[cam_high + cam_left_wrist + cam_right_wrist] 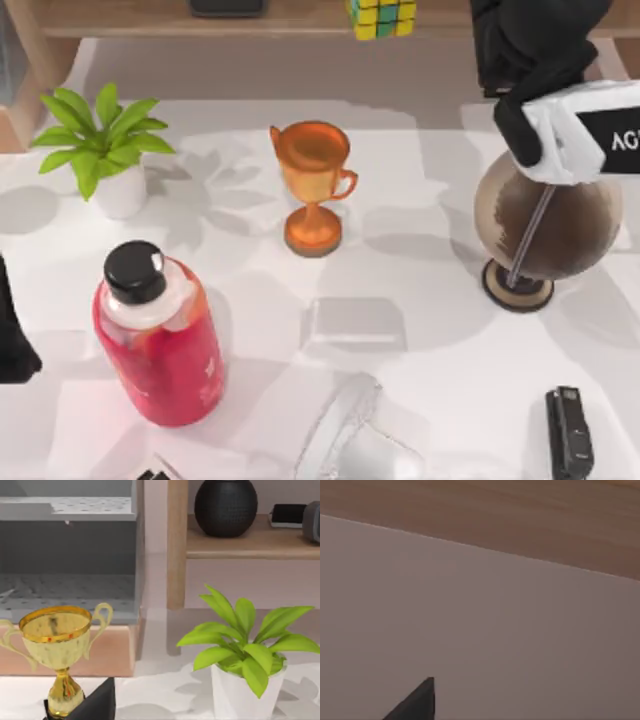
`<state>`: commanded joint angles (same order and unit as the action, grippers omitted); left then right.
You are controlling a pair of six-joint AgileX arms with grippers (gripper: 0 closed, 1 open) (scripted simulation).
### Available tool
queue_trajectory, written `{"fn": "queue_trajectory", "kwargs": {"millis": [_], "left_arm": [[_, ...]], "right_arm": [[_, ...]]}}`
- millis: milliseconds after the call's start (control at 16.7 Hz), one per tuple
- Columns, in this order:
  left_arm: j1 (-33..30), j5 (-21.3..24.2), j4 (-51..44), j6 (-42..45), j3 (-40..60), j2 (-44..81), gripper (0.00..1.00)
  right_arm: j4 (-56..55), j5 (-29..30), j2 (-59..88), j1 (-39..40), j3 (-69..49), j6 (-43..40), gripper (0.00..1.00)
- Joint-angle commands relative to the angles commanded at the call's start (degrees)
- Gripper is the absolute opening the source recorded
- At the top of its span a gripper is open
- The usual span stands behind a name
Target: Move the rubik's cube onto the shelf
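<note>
The rubik's cube (381, 17), with yellow and green tiles showing, sits on the light-brown wooden shelf (300, 20) at the back of the table, right of centre. My right gripper (520, 50) hangs to the right of the cube, apart from it, over the shelf's front edge. The right wrist view shows the shelf board (520, 510) above a plain pale surface. My left arm (12, 345) is parked at the table's left edge. In the left wrist view the shelf (250, 545) carries a black round pot.
An orange trophy cup (313, 185) stands mid-table, a potted green plant (105, 145) at back left, a red bottle (160, 340) at front left. A brown globe (545, 225) stands under my right arm. A black device (570, 432) and a clear glass object (350, 440) lie near the front.
</note>
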<state>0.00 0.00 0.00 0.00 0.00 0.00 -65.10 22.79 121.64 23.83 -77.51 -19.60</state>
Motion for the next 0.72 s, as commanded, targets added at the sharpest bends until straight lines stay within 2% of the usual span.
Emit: {"fn": "queue_trajectory", "kwargs": {"millis": [300, 720], "left_arm": [[0.0, 0.0, 0.0, 0.0, 0.0, 0.0, 1.00], [0.0, 0.0, 0.0, 0.0, 0.0, 0.0, 1.00]], "right_arm": [[-7.9, -12.1, -12.2, -15.3, 19.3, -14.7, 1.00], [-18.9, -32.6, -20.8, -44.8, 42.2, -38.0, 1.00]]}}
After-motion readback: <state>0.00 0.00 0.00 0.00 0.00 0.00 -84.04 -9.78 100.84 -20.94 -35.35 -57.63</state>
